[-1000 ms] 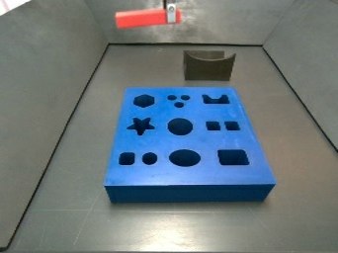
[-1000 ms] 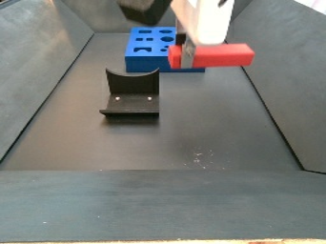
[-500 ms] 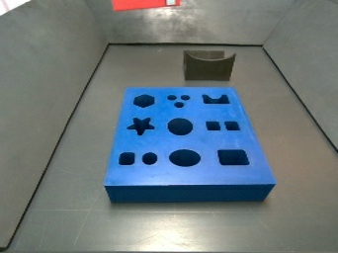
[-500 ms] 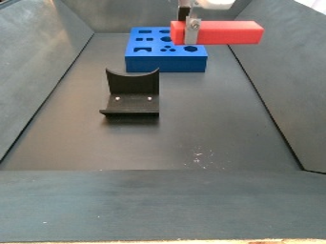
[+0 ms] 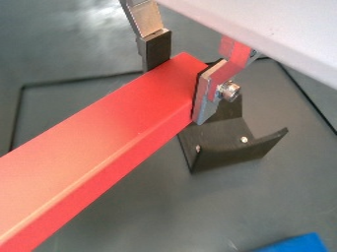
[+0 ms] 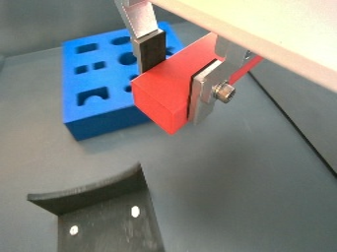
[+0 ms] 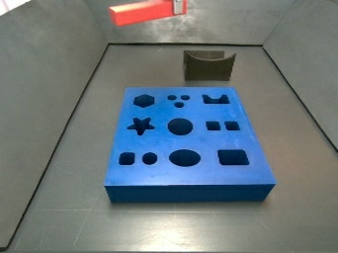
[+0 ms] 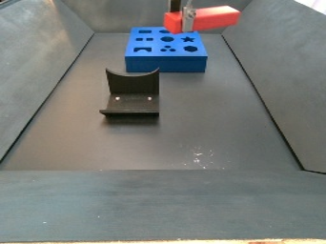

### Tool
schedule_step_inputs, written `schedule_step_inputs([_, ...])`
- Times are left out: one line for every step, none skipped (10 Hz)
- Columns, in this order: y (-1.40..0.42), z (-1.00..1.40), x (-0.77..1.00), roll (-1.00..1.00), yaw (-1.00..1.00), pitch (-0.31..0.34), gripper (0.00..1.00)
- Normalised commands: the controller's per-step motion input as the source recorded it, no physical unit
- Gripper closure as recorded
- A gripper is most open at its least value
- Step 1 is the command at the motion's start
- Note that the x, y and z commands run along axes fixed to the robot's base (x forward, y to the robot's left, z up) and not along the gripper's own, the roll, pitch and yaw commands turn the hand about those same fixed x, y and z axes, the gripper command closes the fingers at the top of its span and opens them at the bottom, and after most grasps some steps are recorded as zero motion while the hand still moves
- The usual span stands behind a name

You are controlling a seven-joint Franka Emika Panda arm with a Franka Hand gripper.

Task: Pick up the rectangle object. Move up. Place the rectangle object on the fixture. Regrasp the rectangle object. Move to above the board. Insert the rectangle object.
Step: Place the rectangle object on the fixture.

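Transfer to fixture: block held aloft

The gripper (image 5: 184,67) clamps the red-orange rectangular block (image 5: 105,148) high above the floor; lower it level into the dark notched fixture (image 8: 130,93).

End effector (image 8: 186,16) with rectangle object (image 8: 211,17) (red) away from board (image 8: 169,51); fixture (image 8: 132,93) nearer

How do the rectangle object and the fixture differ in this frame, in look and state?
The rectangle object is red-orange, a plain long bar; the fixture is dark olive-grey with a notch in its top. The rectangle object is held in the air, gripped between the end effector's fingers; the fixture stands on the floor, untouched. Both are away from the board.
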Motion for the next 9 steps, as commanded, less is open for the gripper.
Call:
schedule_step_inputs([-0.38,-0.01,0.04,0.1,1.0,0.06,1.0])
schedule_step_inputs([-0.18,0.0,0.04,0.1,1.0,0.062,1.0])
schedule_step_inputs([-0.08,0.0,0.04,0.11,1.0,0.064,1.0])
schedule_step_inputs([-0.06,0.0,0.04,0.11,1.0,0.07,1.0])
schedule_step_inputs([-0.05,0.01,0.04,0.12,1.0,0.077,1.0])
schedule_step_inputs([-0.04,0.01,0.04,0.13,1.0,0.084,1.0])
schedule_step_inputs([-0.03,0.01,0.04,0.14,1.0,0.089,1.0])
schedule_step_inputs([-0.03,0.01,0.04,0.16,1.0,0.102,1.0])
schedule_step_inputs([-0.03,0.01,0.04,0.17,1.0,0.113,1.0])
